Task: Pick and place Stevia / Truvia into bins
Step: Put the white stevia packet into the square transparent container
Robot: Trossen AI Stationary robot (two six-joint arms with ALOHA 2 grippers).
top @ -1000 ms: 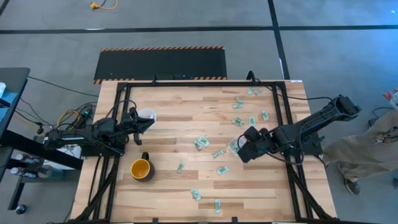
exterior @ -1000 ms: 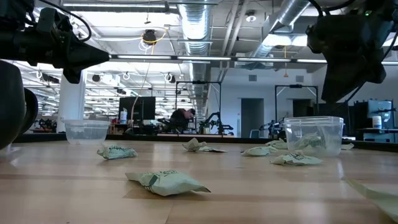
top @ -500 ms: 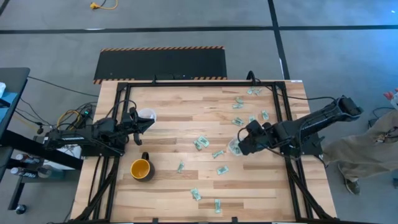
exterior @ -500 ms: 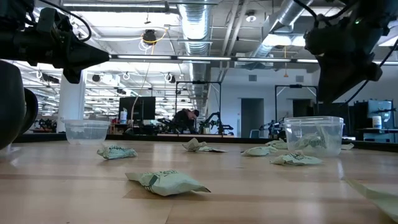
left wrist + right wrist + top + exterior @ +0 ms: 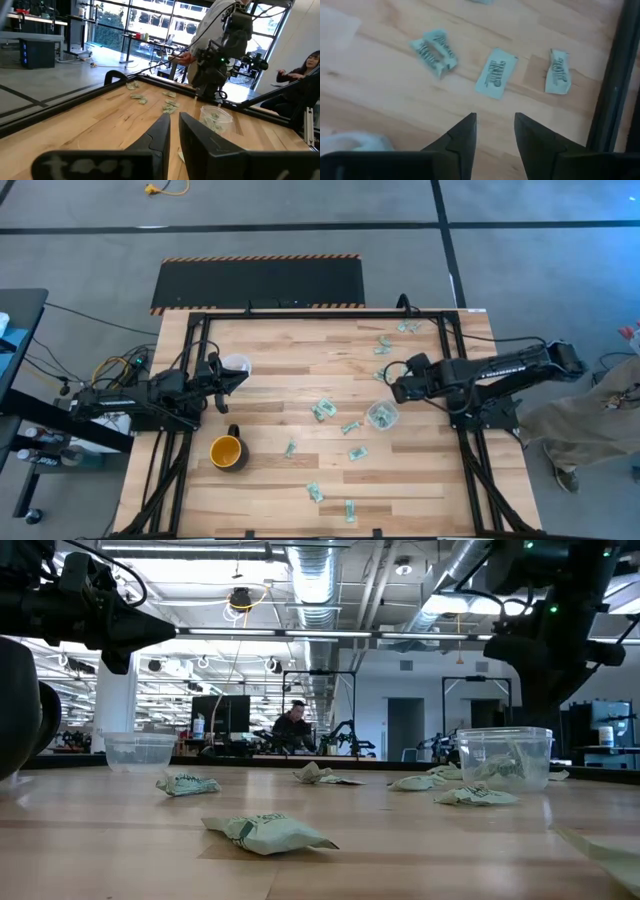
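Pale green Stevia / Truvia sachets lie scattered flat on the wooden table (image 5: 300, 340), among them one at the middle (image 5: 322, 410) and a group at the far right (image 5: 383, 345). One clear cup (image 5: 381, 415) holds a few sachets; the other cup (image 5: 236, 365) stands at the left. My right gripper (image 5: 398, 387) hangs open and empty, pointing steeply down just beyond the right cup, above three sachets (image 5: 496, 75). My left gripper (image 5: 238, 378) is shut and level beside the left cup, holding nothing.
A yellow mug (image 5: 227, 451) stands near the front left. A black frame rail (image 5: 615, 75) runs along the table's right side, close to the sachets under my right gripper. More sachets lie toward the near edge (image 5: 314, 492). People show in the room beyond the table.
My right gripper has swung from above the right cup toward the table's far edge and tipped less steeply down. The cup, partly covered before, now stands in full view.
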